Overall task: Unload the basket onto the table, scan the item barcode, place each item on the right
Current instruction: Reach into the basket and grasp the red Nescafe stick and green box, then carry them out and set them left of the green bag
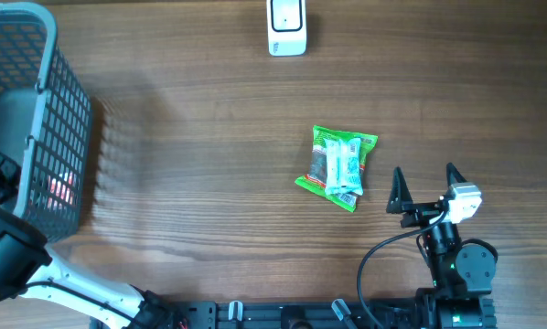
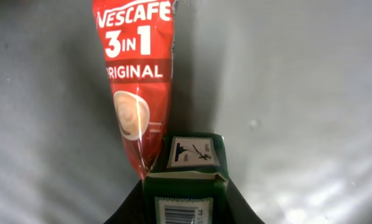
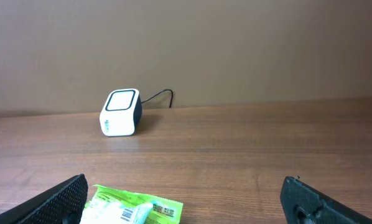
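Observation:
In the left wrist view my left gripper is shut on a small dark green box. A white barcode label shows on the box between the black fingers. A red Nescafe 3in1 sachet lies against the box on the grey basket floor. Overhead, the left arm reaches into the grey basket, which hides the gripper. The white scanner stands at the table's far edge, also the scanner in the right wrist view. My right gripper stands open and holds nothing.
A bright green packet with a barcode lies mid-table just left of the right gripper, and this green packet sits by the left finger in the right wrist view. The scanner's cable trails behind it. Something red shows through the basket mesh.

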Available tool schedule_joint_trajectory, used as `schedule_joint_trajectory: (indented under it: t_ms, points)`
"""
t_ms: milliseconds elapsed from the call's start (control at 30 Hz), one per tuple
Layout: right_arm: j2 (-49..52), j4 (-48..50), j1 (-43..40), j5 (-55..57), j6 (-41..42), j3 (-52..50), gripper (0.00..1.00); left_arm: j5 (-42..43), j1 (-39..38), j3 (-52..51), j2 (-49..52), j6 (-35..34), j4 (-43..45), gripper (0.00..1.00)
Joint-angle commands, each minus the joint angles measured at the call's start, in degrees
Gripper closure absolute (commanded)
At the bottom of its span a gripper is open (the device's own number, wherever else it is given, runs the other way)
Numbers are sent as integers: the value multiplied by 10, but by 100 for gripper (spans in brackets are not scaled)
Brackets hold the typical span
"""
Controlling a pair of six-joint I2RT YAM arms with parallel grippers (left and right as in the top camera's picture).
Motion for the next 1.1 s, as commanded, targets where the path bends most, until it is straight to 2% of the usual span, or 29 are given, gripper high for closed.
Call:
schedule_joint_trajectory:
  t_ms: [0, 200, 367, 567, 733, 900, 1067]
  points:
    - [-5, 2, 0, -4, 0, 0, 0, 15, -12, 84, -37, -27, -21, 80]
    - [-5, 2, 0, -4, 0, 0, 0, 15, -44, 203, -101, -30, -45, 79]
    - [-5, 2, 0, -4, 0, 0, 0, 13, -90, 273, -170, -75, -56, 79]
    - [-5, 2, 0, -4, 0, 0, 0, 11, -212, 274, -278, -132, -76, 79]
    - [-5, 2, 0, -4, 0, 0, 0, 11, -355, 274, -305, -131, -186, 79]
    - [-5, 2, 0, -4, 0, 0, 0, 4, -492, 238, -277, -129, -265, 84]
    - [-5, 2, 0, -4, 0, 0, 0, 2, -623, 76, -247, -164, -192, 85]
